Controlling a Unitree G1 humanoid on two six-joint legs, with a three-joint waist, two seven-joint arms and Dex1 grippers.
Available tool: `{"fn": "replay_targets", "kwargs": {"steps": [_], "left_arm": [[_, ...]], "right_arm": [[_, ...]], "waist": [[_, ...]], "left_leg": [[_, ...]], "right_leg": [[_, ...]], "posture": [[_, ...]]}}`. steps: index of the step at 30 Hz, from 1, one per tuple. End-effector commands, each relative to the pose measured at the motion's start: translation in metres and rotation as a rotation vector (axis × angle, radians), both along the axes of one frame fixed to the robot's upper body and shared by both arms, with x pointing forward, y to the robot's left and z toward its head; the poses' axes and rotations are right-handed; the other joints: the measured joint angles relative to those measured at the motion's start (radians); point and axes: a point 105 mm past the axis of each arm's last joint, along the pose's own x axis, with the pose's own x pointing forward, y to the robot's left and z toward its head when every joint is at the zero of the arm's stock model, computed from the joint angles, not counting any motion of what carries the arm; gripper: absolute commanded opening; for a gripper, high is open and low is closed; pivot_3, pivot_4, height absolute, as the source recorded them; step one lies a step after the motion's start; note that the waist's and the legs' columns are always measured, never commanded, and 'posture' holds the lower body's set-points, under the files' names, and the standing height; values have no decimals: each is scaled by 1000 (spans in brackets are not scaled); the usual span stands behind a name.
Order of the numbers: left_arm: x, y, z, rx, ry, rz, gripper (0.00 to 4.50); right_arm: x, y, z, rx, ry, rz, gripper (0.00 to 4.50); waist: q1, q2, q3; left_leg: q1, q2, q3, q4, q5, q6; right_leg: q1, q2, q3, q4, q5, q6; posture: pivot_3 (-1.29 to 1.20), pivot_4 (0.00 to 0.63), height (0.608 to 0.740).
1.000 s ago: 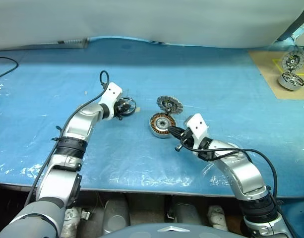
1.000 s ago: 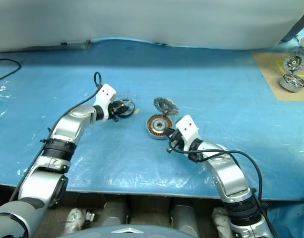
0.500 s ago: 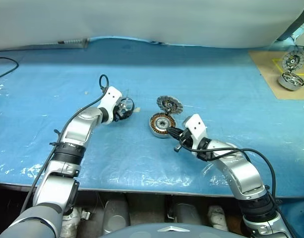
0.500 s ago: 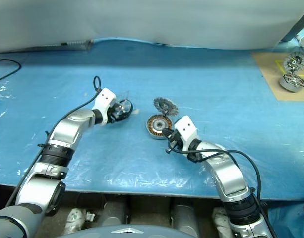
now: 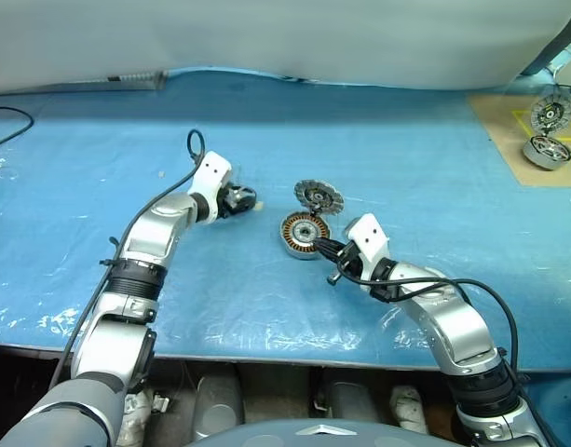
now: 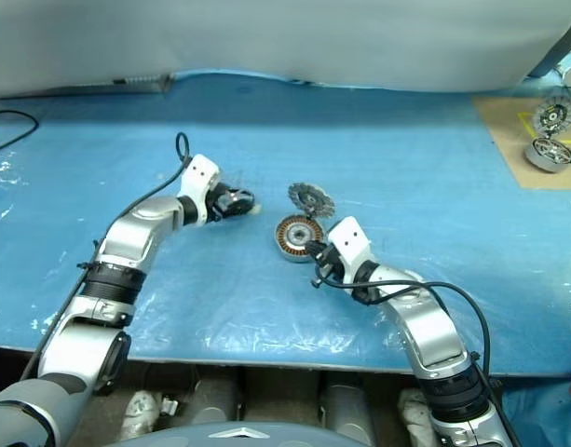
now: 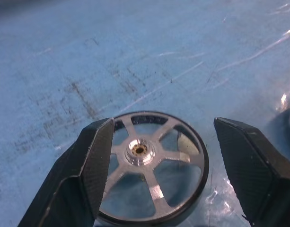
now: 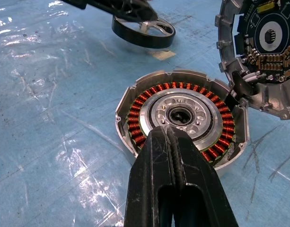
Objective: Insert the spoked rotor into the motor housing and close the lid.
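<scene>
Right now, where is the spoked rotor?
The spoked rotor sits between the left gripper's open fingers, left of the motor housing.

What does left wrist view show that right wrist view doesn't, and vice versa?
Left wrist only: the dark-rimmed silver-spoked rotor face-on, six spokes and brass-coloured hub, between the left gripper's spread black fingers.

Right wrist only: the round silver motor housing with copper windings, its hinged lid standing open, and the shut right gripper at the housing's near rim.

Both: the rotor and the blue table cover.
</scene>
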Motion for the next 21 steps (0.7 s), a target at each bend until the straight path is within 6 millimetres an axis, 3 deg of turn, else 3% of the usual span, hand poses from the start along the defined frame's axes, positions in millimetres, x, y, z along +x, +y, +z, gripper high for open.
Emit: {"fn": "replay_targets", "kwargs": {"steps": [1,5,21], "left_arm": [[2,5,25,-27,-61,7,3566],[6,15,24,-20,-31,57,3566],[4,17,-16,69,83,28,3566]], "right_arm": [[2,1,10,9,-44,7,0],[2,1,10,9,-44,6,0],[0,1,9,12,-41,-5,0]], "waist": [[0,0,0],[0,0,0],[1,0,0]], "left_leg": [[0,0,0,0,0,0],[0,0,0,0,0,0],[0,0,0,0,0,0]], "right_leg": [[0,0,0,0,0,0],[0,0,0,0,0,0],[0,0,0,0,0,0]], "posture": [[0,150,740],[0,150,740],[0,150,740]]}}
